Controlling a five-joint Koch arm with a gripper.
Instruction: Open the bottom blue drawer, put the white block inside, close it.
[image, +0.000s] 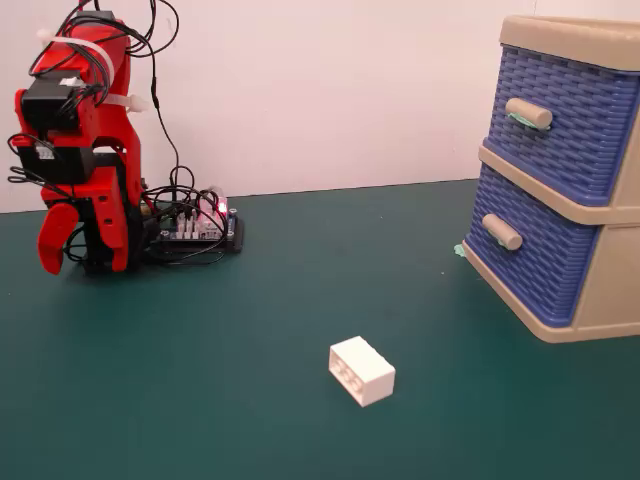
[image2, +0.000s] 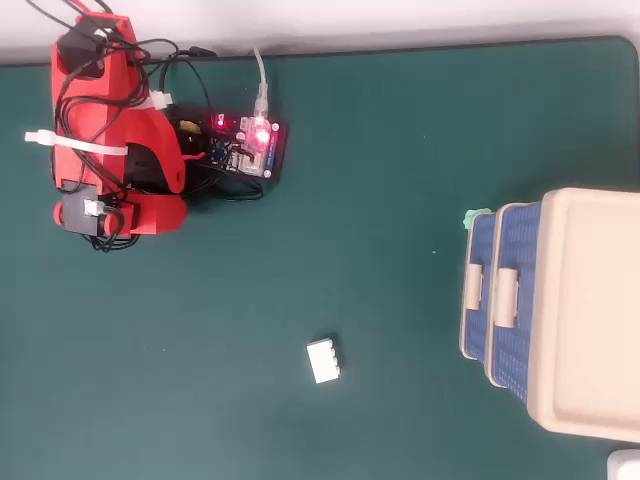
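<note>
**A:** Item one, far left in the fixed view?

**B:** Red arm, folded over its base, gripper hanging down just above the green mat. Jaw state: part open. The fixed view shows two red fingers with a gap between them, and the overhead view hides the tips under the arm's body. It holds nothing that can be seen.

**A:** Next along?

**B:** Controller board, lit red, touching the arm's base on its right, cables trailing over it.

**A:** Item three?

**B:** The white block, lying flat on the mat, well apart from the gripper, right of it and nearer the fixed camera. Holes face sideways. In the overhead view the white block sits between arm and cabinet, its long axis slightly skewed from the cabinet front.

**A:** Far right?

**B:** Beige cabinet. Upper drawer with green tape at its handle; the bottom blue drawer below it, shut, cylindrical handle facing the arm.

**A:** Relation governing the next move?

**B:** Judged: the drawer comes first. Its handle lies well right of the gripper, past the block, handle axis running across the arm's line of reach, so the pull runs back toward the base. Nothing done yet.
</note>
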